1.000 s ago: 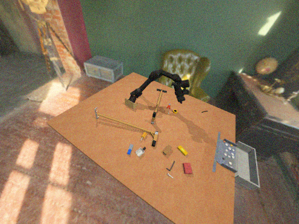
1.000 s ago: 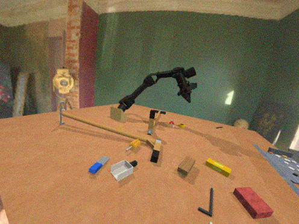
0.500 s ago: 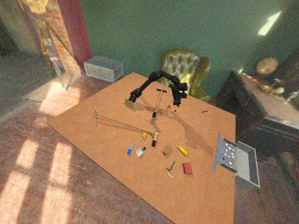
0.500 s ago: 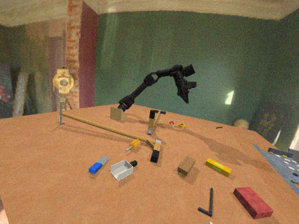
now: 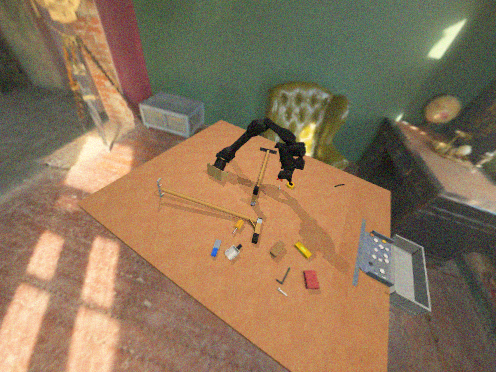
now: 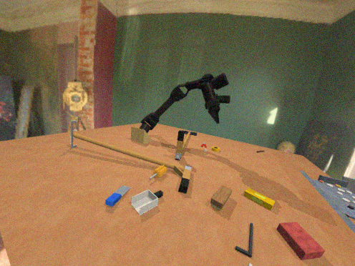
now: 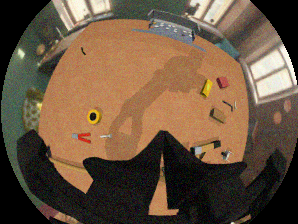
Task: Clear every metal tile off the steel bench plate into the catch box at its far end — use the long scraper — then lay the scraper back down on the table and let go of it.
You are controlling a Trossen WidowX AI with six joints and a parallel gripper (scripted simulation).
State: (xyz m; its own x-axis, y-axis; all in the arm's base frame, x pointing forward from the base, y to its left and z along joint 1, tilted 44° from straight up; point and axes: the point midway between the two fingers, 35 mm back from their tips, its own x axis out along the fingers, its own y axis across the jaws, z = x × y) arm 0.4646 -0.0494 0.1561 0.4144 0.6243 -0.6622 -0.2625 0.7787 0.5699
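Observation:
My gripper [image 5: 285, 179] [image 6: 217, 122] [image 7: 162, 133] is shut and empty, high above the table. The long scraper [image 5: 207, 203] [image 6: 125, 154] has a pale wooden handle and an upright grey blade at its left end; its other end lies by a tan and black piece. A shorter T-headed tool [image 5: 262, 167] lies behind it, left of the gripper. The bench plate [image 5: 367, 250] [image 6: 331, 194] is blue-grey, at the table's right edge. Several pale metal tiles [image 5: 381, 257] [image 6: 346, 194] lie spread on it, with a few orange or dark ones. The grey catch box [image 5: 404, 265] adjoins its far side.
A yellow tape roll [image 6: 215, 149] [image 7: 93, 116] and red pliers [image 7: 82, 137] lie below the gripper. A wooden block [image 5: 277, 249] [image 6: 221, 197], yellow bar [image 5: 302, 250] [image 6: 259, 199], red block [image 5: 311, 280] [image 6: 300, 240], hex key [image 6: 250, 239], blue-handled tool [image 6: 117, 196] and small tray [image 6: 144, 202] lie nearer the front.

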